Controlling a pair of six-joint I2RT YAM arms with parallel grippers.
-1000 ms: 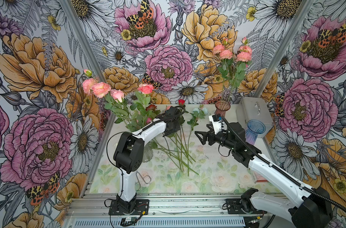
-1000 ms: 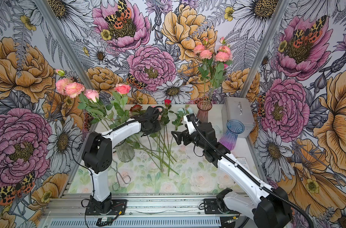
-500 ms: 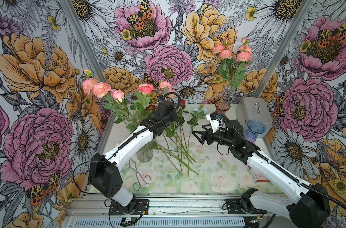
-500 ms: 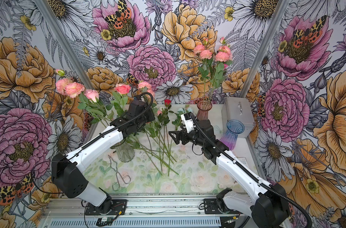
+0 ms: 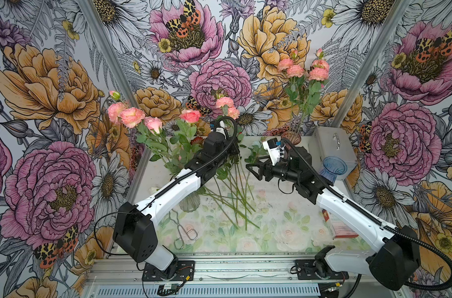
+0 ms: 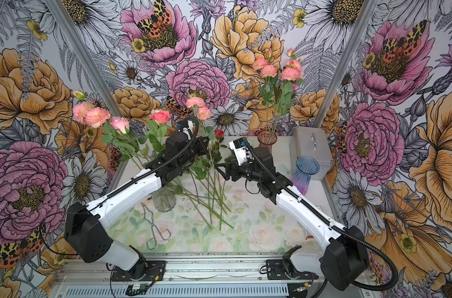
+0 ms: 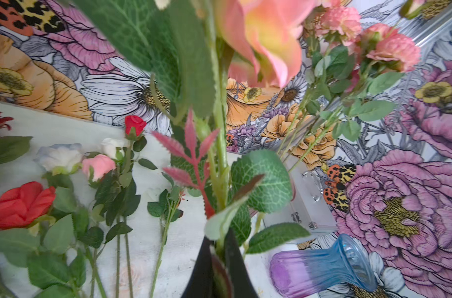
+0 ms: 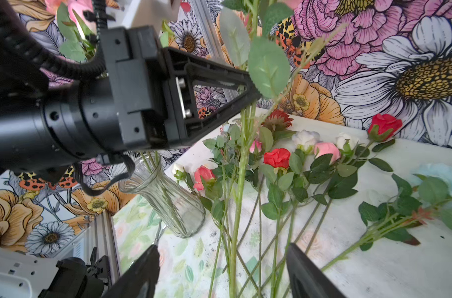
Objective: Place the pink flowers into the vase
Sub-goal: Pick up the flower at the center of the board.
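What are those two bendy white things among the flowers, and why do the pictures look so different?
They are two robot arms, a left arm and a right arm, each ending in jaws that pinch like fingers. Two pictures look down on the whole table. Two come from little cameras on the arms' wrists, very close up. Loose flowers, red, white and pink, lie on the table near metal tongs. A clear vase already holds pink flowers. The left arm's jaws are shut on the stem of a pink flower; the right arm's jaws are open, just beside that stem.
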